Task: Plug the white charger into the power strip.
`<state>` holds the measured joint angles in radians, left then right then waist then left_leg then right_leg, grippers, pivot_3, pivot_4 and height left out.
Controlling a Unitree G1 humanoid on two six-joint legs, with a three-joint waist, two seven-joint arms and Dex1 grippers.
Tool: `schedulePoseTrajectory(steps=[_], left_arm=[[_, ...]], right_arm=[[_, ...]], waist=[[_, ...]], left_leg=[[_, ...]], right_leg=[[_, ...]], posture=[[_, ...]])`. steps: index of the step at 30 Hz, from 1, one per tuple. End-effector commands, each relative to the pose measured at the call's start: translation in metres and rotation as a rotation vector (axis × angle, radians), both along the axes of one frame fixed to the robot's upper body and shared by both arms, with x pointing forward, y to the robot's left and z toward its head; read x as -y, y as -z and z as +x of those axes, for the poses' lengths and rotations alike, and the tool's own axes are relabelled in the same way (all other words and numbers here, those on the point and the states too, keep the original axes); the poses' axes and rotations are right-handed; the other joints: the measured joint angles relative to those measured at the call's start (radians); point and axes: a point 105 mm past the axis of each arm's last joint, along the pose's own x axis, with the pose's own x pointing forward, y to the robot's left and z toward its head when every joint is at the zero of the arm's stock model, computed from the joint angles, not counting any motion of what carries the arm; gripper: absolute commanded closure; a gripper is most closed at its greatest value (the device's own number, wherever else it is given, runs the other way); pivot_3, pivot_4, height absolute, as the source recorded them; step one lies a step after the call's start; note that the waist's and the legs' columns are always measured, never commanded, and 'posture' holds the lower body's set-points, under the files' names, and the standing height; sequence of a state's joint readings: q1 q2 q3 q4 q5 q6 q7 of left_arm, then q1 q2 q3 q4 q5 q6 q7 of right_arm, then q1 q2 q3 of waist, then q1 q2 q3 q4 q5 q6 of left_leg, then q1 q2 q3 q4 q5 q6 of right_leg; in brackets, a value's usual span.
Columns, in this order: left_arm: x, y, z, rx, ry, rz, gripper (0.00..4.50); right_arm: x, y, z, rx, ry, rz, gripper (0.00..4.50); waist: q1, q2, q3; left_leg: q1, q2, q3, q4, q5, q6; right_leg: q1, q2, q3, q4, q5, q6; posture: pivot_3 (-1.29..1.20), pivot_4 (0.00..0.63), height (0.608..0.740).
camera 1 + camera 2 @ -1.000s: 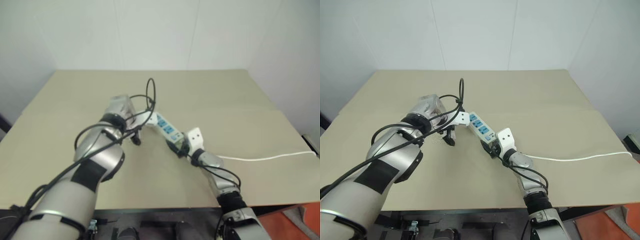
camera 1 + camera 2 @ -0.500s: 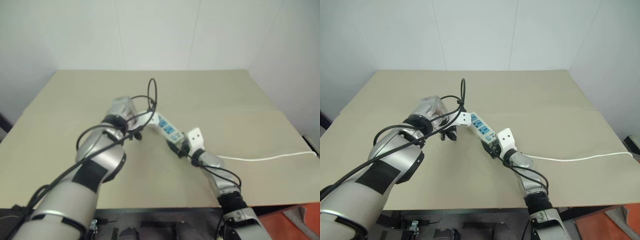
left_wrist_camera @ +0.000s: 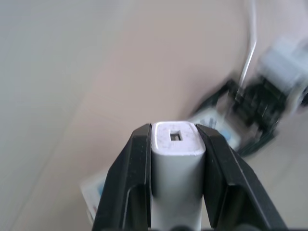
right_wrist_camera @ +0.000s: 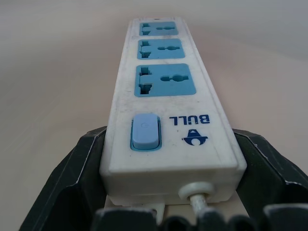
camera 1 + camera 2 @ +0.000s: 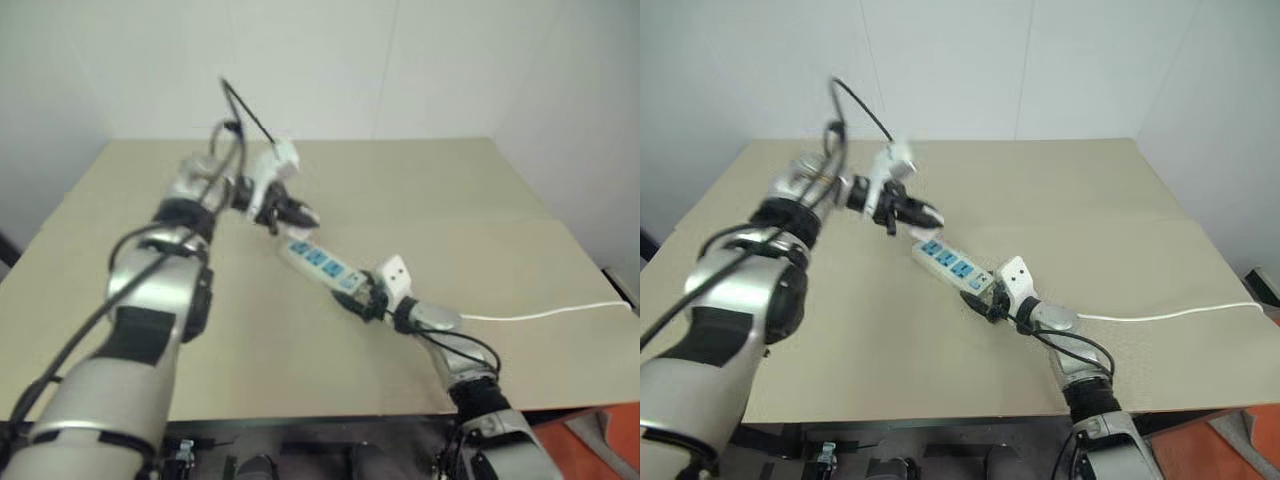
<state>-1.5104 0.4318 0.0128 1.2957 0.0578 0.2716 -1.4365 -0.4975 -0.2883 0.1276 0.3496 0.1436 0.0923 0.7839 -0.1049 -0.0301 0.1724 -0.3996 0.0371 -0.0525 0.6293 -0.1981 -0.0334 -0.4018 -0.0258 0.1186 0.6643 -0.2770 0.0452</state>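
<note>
White walls back a tan table [image 5: 1120, 190], and your power strip [image 5: 952, 266] lies flat near its middle, running diagonally with the three blue sockets facing up. Your right gripper [image 4: 168, 192] has its wide-set fingers [image 4: 72, 178] against both sides of the switch end, where the cord [image 5: 1160, 317] leaves toward the table's right edge; you are likely pinning the bar there so it cannot slide when a plug is pushed in. Your left gripper [image 3: 175, 144] is clamped tight on the white charger [image 3: 176, 163], held in the air above the strip's far end, closer to the back edge. From that height you can line it up over a socket.
</note>
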Motion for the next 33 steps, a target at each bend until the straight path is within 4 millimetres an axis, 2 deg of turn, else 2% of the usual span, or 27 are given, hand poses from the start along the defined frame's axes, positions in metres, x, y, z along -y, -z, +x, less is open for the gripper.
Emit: schedulePoseTrajectory(steps=[1, 3, 6, 11, 14, 16, 18, 22, 33], left_arm=[[-0.015, 0.004, -0.006, 0.007, 0.027, -0.119, 3.48], [-0.024, 0.016, -0.012, 0.026, 0.047, -0.169, 3.48], [-0.029, 0.026, -0.038, 0.097, 0.181, -0.295, 3.48], [-0.029, 0.045, -0.067, -0.028, 0.272, -0.351, 3.48], [-0.026, 0.057, -0.078, -0.108, 0.326, -0.397, 3.48], [-0.025, 0.068, -0.080, -0.104, 0.343, -0.376, 3.48], [-0.024, 0.075, -0.083, -0.088, 0.358, -0.357, 3.48], [-0.025, 0.089, -0.085, -0.086, 0.373, -0.338, 3.48], [-0.021, 0.109, -0.080, -0.129, 0.346, -0.407, 3.48]], right_arm=[[-0.015, -0.003, -0.018, -0.006, -0.226, -0.028, 1.08], [-0.020, -0.007, -0.028, -0.003, -0.349, -0.041, 1.08], [-0.025, -0.007, -0.042, 0.012, -0.512, -0.070, 1.08], [-0.039, 0.006, -0.042, 0.030, -0.601, -0.122, 1.08], [-0.045, 0.015, -0.042, 0.015, -0.660, -0.170, 1.08], [-0.048, 0.021, -0.039, 0.027, -0.667, -0.218, 1.08], [-0.049, 0.023, -0.036, 0.019, -0.662, -0.221, 1.08], [-0.050, 0.025, -0.035, 0.019, -0.662, -0.214, 1.08], [-0.046, 0.032, -0.036, 0.023, -0.635, -0.217, 1.08]], waist=[[-0.003, 0.001, -0.001], [-0.012, 0.002, -0.001], [-0.022, 0.001, -0.001], [-0.019, 0.001, 0.000], [-0.019, 0.001, 0.000], [-0.020, 0.001, 0.000], [-0.020, 0.001, 0.000], [-0.023, 0.001, -0.001], [-0.022, 0.001, -0.001]], left_leg=[[0.000, 0.000, 0.000, 0.000, 0.000, 0.000], [0.003, 0.000, 0.000, 0.000, 0.000, 0.000], [0.004, 0.001, 0.000, 0.001, 0.000, 0.000], [0.000, 0.004, -0.002, 0.004, 0.000, 0.000], [0.007, 0.004, -0.002, 0.004, 0.000, 0.000], [0.013, 0.004, -0.001, 0.003, 0.000, 0.000], [0.013, 0.004, -0.001, 0.003, 0.000, 0.000], [0.014, 0.007, -0.001, 0.003, 0.000, 0.000], [0.015, 0.007, -0.001, 0.003, 0.000, 0.000]], right_leg=[[0.000, 0.000, 0.000, 0.000, 0.000, 0.000], [0.002, 0.000, 0.001, 0.001, 0.000, -0.001], [0.004, 0.000, 0.000, 0.002, 0.004, -0.006], [0.001, 0.002, -0.004, 0.003, 0.005, -0.008], [0.008, 0.002, -0.004, 0.002, 0.005, -0.008], [0.014, 0.002, -0.004, 0.000, 0.005, -0.008], [0.015, 0.002, -0.003, 0.001, 0.002, -0.003], [0.015, 0.005, -0.003, 0.001, 0.003, -0.004], [0.015, 0.005, -0.002, 0.002, 0.002, -0.002]], posture=[[0.00, 0.150, 0.740], [0.00, 0.150, 0.740], [0.00, 0.150, 0.740], [0.00, 0.150, 0.740], [0.00, 0.150, 0.740], [0.00, 0.150, 0.740], [0.00, 0.150, 0.740], [0.00, 0.150, 0.740], [0.00, 0.150, 0.740]])
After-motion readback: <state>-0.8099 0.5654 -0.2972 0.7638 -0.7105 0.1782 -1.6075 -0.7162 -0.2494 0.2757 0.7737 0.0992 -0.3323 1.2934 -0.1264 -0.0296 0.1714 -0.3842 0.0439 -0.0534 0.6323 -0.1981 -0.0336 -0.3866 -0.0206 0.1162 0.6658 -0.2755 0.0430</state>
